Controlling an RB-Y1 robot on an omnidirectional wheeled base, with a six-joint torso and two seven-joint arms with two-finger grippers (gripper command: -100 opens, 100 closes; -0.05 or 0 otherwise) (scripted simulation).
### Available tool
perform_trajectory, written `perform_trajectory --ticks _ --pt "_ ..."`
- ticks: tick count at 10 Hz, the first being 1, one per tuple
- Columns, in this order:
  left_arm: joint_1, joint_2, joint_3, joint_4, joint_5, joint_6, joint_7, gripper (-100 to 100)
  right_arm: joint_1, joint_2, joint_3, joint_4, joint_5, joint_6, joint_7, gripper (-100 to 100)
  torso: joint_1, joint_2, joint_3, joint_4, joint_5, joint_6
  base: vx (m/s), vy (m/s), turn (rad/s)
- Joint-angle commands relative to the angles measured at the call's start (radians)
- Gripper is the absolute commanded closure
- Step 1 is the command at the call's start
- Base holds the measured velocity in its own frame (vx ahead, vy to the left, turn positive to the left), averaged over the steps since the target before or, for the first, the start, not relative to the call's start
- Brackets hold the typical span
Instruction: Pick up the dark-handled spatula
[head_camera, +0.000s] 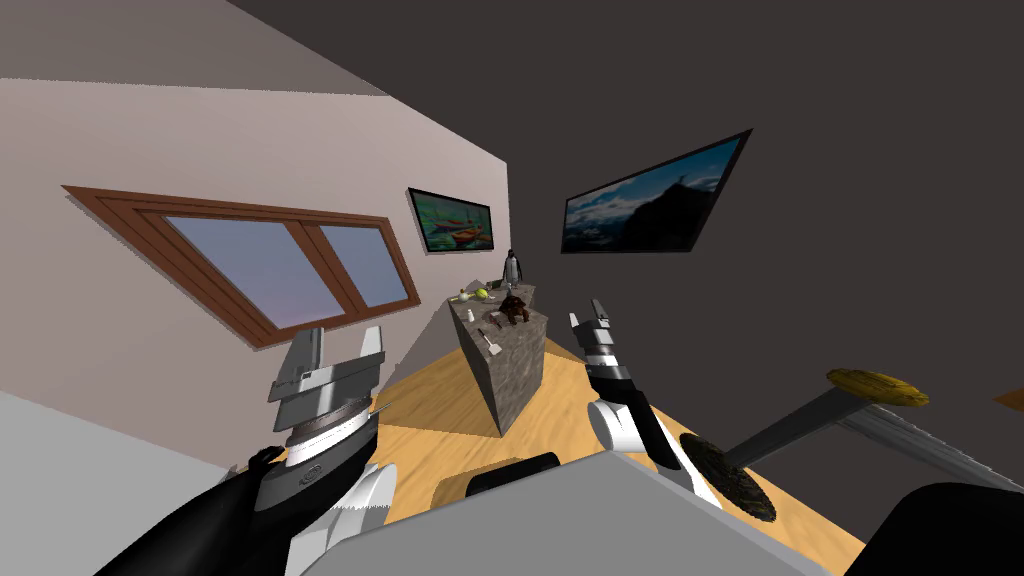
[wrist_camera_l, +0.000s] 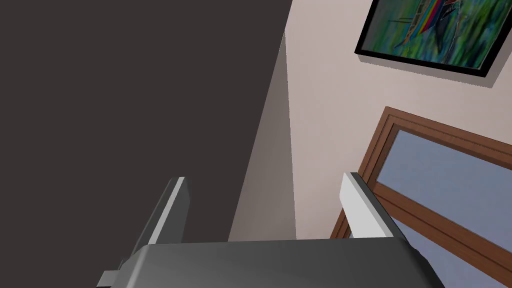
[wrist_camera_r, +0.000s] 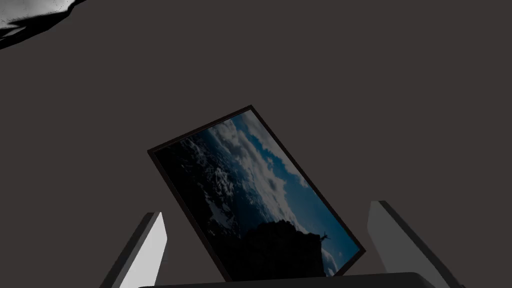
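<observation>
both the left gripper (head_camera: 340, 345) and right gripper (head_camera: 587, 313) hold fingers apart, well short of the spatula (head_camera: 491, 343) on the grey counter (head_camera: 515, 385).

This is a room in a home. A brown wood-framed window (head_camera: 290, 262) sits in the pale left wall, with a framed boat painting (head_camera: 452, 221) farther along it and a framed mountain-and-sky picture (head_camera: 650, 198) on the dark right wall. A light wooden floor (head_camera: 565, 400) carries a grey stone-look counter (head_camera: 518, 375) topped with small household items.

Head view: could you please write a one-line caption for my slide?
Left claw and right claw open, the spatula lies untouched on the grey stone-textured counter ahead.
</observation>
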Motion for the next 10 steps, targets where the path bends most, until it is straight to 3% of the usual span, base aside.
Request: perform_trajectory --ticks 1,8,10 --pt "0.001 0.046 0.002 0.004 0.007 0.010 0.002 -100 0.000 0.000 0.000 0.000 0.000 0.000 0.000 0 0.000 0.000 0.000 0.000 0.000 0.000 -0.010 -0.003 -0.032" --pt "0.012 0.236 0.021 0.034 0.061 0.093 0.016 -100 0.000 0.000 0.000 0.000 0.000 0.000 0.000 0 0.000 0.004 0.002 0.001 0.000 0.000 -0.041 -0.002 -0.063" --pt "0.019 0.302 0.033 0.050 0.095 0.144 0.025 -100 0.000 0.000 0.000 0.000 0.000 0.000 0.000 0 0.000 0.003 0.002 0.001 0.000 0.000 -0.057 -0.017 -0.100"
